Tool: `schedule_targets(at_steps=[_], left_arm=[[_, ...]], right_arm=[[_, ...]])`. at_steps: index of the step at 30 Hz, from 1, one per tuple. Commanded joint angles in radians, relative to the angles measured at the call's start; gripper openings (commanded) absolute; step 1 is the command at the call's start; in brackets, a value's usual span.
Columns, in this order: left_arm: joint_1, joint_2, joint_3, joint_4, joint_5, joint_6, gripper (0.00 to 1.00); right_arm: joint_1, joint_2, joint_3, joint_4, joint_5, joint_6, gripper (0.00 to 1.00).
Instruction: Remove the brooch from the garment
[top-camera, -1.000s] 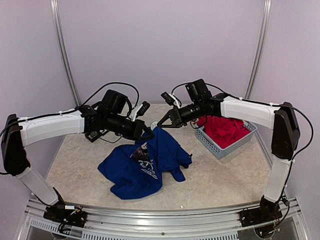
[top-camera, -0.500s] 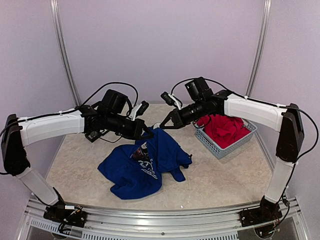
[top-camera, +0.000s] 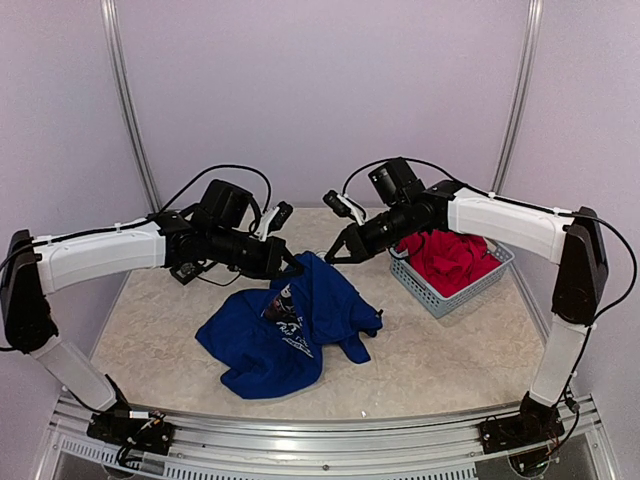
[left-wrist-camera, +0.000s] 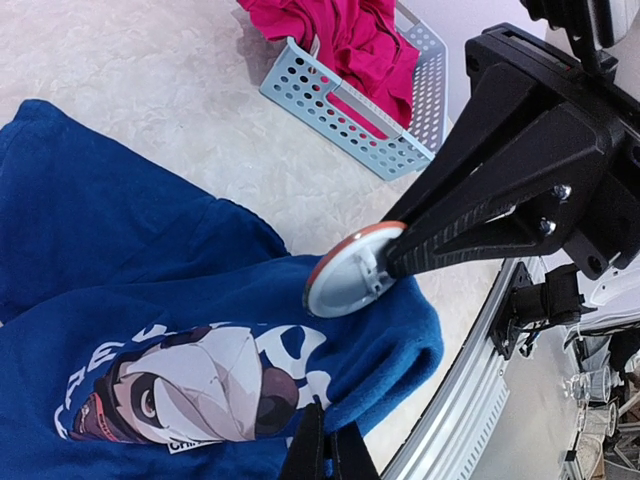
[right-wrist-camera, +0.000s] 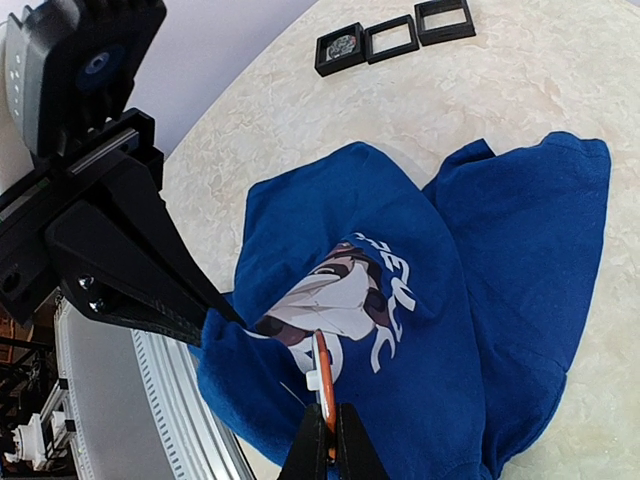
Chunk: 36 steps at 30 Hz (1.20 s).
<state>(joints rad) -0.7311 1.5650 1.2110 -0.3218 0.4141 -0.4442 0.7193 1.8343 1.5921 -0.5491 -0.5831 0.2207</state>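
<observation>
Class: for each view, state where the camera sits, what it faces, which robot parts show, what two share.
Top external: above, behind the robot, looking down at the table; both arms show.
Left wrist: on the left arm, facing the T-shirt; left fingers show.
Right wrist: on the right arm, facing the T-shirt; right fingers show.
Shared: both wrist views show the brooch.

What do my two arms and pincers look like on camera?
Your left arm and right arm match: white link shells, black joints and wrists, black cables looping over them; the left pincer and right pincer are black, with tapering wedge-shaped fingers.
</observation>
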Motion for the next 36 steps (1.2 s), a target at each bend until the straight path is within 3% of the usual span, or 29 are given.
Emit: schedule_targets(at_steps=[1, 13, 15, 17, 20, 22, 28, 36], left_arm=[[0.015, -0.041, -0.040, 0.025, -0.018, -0.016, 0.00], [0.020, -0.092, -0.133, 0.031, -0.108, -0.050, 0.02], [0.026, -0.105, -0.138, 0.026, -0.129, -0.060, 0.21], [0.033, -0.117, -0.138, 0.024, -0.151, -0.066, 0.31], [0.052, -0.148, -0.124, 0.006, -0.210, -0.081, 0.56], [0.085, -0.167, -0.112, -0.014, -0.238, -0.107, 0.68], [0.127, -0.209, -0.074, 0.020, -0.179, -0.116, 0.85], [0.125, -0.179, -0.054, 0.213, 0.193, -0.113, 0.93]], right_arm=[[0.009, -0.042, 0.008, -0.035, 0.056, -0.012, 0.00], [-0.023, -0.095, -0.025, 0.047, 0.244, 0.137, 0.00], [-0.042, -0.117, -0.049, 0.076, 0.218, 0.145, 0.00], [-0.060, -0.136, -0.070, 0.104, 0.178, 0.153, 0.00], [-0.084, -0.162, -0.093, 0.137, 0.120, 0.155, 0.00], [-0.100, -0.172, -0.103, 0.148, 0.083, 0.155, 0.00], [-0.111, -0.182, -0.104, 0.165, -0.009, 0.132, 0.00], [-0.110, -0.164, -0.116, 0.262, -0.249, 0.186, 0.00]])
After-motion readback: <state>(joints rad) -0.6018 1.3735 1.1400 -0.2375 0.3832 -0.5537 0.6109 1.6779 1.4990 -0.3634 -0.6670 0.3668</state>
